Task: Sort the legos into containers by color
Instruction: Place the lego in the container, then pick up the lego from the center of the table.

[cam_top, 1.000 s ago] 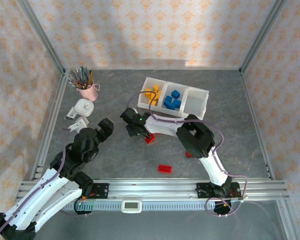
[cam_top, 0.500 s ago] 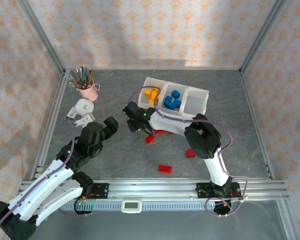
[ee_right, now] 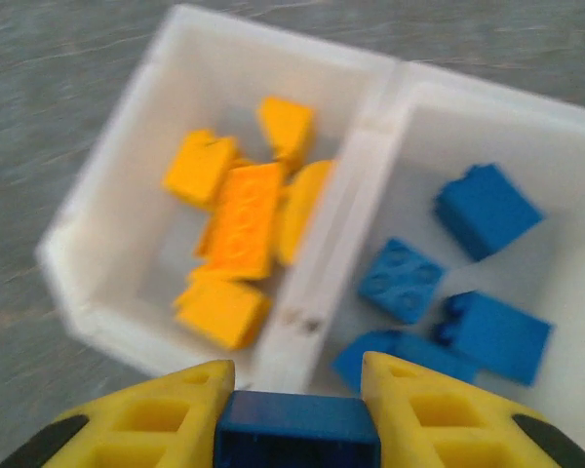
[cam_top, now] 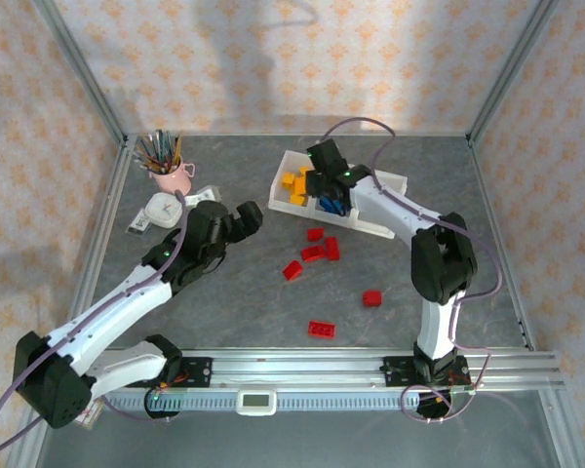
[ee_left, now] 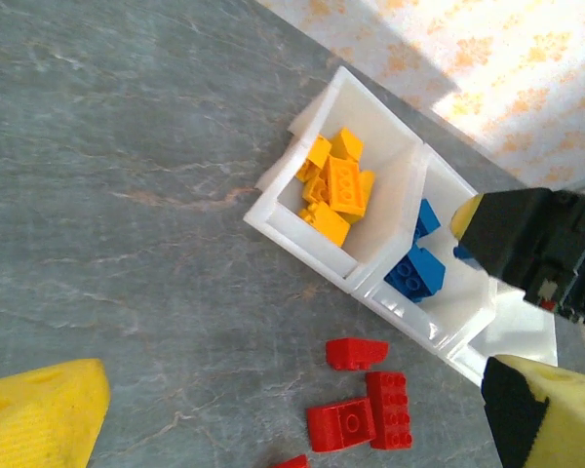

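Note:
My right gripper [cam_top: 326, 183] hangs over the white tray [cam_top: 402, 181], above the wall between its left and middle compartments. It is shut on a blue lego [ee_right: 297, 429] that sits between the yellow fingers [ee_right: 166, 409]. Yellow-orange legos [ee_right: 239, 224] lie in the left compartment and blue legos [ee_right: 487, 210] in the middle one. The right compartment [cam_top: 380, 195] is empty. Several red legos [cam_top: 315, 250] lie scattered on the grey table in front of the tray. My left gripper [cam_top: 250, 216] is open, left of the tray, looking down at four red legos [ee_left: 370, 409].
A pink cup of pencils [cam_top: 171, 175] and a white square clock [cam_top: 163, 209] stand at the back left. Metal frame rails run along both sides and the near edge [cam_top: 302, 366]. Two more red legos [cam_top: 321, 329] lie nearer the arm bases.
My right gripper closed on the blue lego near the red ones and carried it up to the tray. My left arm reached forward and right toward the red legos.

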{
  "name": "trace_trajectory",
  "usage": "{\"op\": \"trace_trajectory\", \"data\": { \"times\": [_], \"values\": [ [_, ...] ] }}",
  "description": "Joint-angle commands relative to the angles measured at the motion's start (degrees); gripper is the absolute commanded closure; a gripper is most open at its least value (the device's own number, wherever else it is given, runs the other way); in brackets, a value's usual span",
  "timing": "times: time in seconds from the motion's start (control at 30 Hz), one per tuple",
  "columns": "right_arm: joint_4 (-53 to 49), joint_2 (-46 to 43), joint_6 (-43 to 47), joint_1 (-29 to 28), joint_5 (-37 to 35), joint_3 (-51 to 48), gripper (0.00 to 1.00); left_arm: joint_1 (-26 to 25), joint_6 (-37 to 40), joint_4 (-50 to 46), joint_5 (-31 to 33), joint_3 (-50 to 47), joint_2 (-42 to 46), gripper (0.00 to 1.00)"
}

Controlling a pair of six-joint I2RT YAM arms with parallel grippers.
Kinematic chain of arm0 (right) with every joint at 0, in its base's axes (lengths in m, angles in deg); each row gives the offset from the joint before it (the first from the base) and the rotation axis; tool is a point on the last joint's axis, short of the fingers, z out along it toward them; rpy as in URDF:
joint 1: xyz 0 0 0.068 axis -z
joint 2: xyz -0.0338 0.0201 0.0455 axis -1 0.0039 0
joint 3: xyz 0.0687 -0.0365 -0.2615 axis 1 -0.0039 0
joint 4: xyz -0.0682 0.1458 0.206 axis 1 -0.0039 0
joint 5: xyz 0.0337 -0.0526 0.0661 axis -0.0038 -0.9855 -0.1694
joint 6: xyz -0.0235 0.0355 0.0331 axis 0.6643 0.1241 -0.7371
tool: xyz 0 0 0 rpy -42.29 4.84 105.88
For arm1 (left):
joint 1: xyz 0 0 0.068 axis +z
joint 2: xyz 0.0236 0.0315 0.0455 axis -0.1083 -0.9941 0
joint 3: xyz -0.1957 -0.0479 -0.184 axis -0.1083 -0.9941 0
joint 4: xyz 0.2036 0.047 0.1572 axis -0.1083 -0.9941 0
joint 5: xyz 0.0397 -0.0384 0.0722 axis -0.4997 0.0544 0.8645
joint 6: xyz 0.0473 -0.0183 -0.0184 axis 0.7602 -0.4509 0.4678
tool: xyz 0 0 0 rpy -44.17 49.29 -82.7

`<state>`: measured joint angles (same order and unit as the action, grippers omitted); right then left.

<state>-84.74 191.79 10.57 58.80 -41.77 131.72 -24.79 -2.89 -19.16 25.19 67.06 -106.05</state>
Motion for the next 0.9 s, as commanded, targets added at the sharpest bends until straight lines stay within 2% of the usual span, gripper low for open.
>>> {"op": "trace_trajectory", "data": {
  "times": [0.0, 0.1, 0.13, 0.2, 0.3, 0.4, 0.63, 0.87],
  "values": [
    [-0.67, 4.31, 1.23, 2.89, -3.38, 3.58, 0.65, 0.33, 3.42, 7.28, -3.96, 2.48, -3.46, 0.01],
    [-0.90, 7.65, 1.41, 4.99, -4.90, 6.94, 0.64, 0.35, 5.00, 8.82, -5.97, 4.28, -7.12, 0.01],
    [-0.90, 8.57, 1.39, 5.57, -4.33, 7.98, 0.61, 0.38, 5.50, 8.99, -6.45, 4.92, -8.01, 0.01],
    [-0.98, 10.53, 1.76, 6.28, -3.93, 10.44, 0.51, 0.37, 7.31, 8.47, -7.92, 6.94, -10.23, 0.01],
    [-2.78, 12.51, 2.19, 6.37, -5.96, 15.16, 0.47, 0.38, 9.49, 7.22, -9.41, 9.71, -13.11, 0.01],
    [-4.40, 10.77, 1.40, 6.37, -5.75, 15.66, 0.41, 0.44, 11.35, 4.99, -11.45, 12.69, -15.35, 0.01],
    [-1.27, -3.41, -1.42, 4.16, -3.57, -0.54, 0.34, 0.42, 14.23, 5.05, -15.54, 12.29, -15.10, 0.01],
    [-2.51, -17.87, -6.12, 0.41, -1.50, -18.15, 0.26, 0.15, 13.23, 6.93, -18.20, 5.12, -9.92, 0.01]
  ]
}}
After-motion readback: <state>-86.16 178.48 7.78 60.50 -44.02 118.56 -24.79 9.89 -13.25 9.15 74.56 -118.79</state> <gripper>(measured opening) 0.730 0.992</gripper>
